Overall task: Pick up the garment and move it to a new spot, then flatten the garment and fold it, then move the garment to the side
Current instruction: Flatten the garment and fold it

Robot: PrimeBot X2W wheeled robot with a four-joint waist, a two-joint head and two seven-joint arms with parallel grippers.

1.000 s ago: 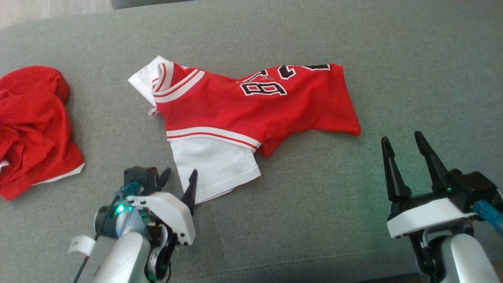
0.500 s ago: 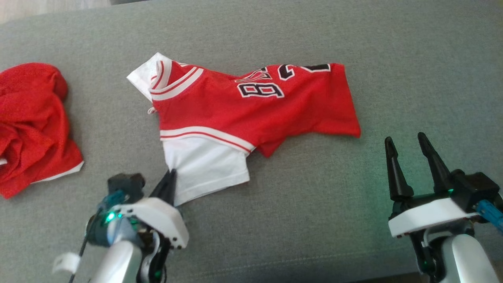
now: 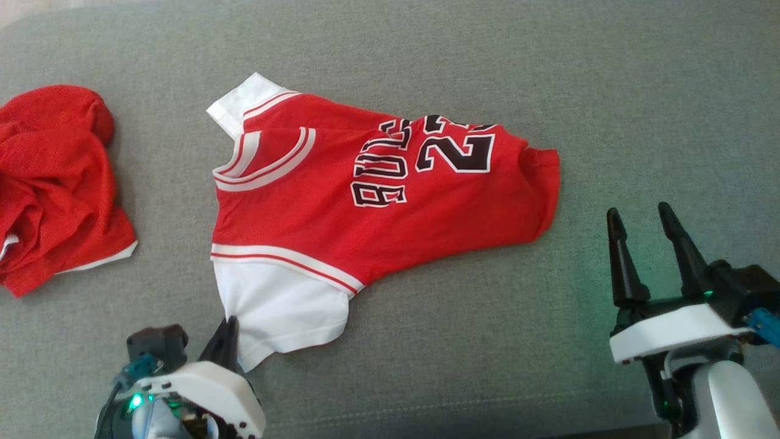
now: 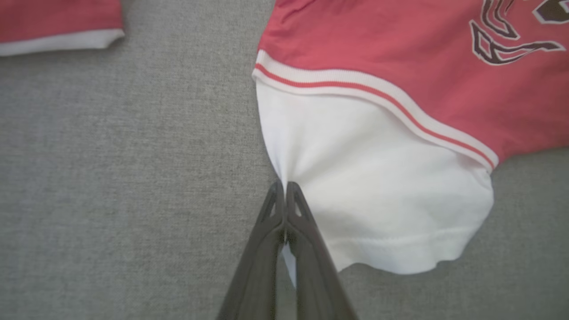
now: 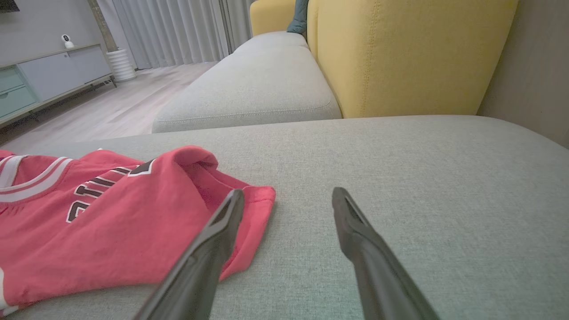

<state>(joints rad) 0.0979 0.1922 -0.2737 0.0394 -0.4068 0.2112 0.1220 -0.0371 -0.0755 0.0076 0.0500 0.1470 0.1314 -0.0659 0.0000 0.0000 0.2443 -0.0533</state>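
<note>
garment (image 3: 378, 201) centre on sofa seat (image 3: 609, 91) | second cloth (image 3: 55, 183) at left edge | left gripper (image 3: 228, 326) lower left | right gripper (image 3: 638, 211) lower right

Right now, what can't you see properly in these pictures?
1. Jersey lettering: head view, a fold hides part of the word and number.
2. Red pile: head view, cut by the left edge, too crumpled to name.
3. Left gripper: head view, bottom edge cuts its body; left wrist view, shut jaws hide how much sleeve they pinch.
4. Small white thing on the cabinet: right wrist view, too small.
</note>
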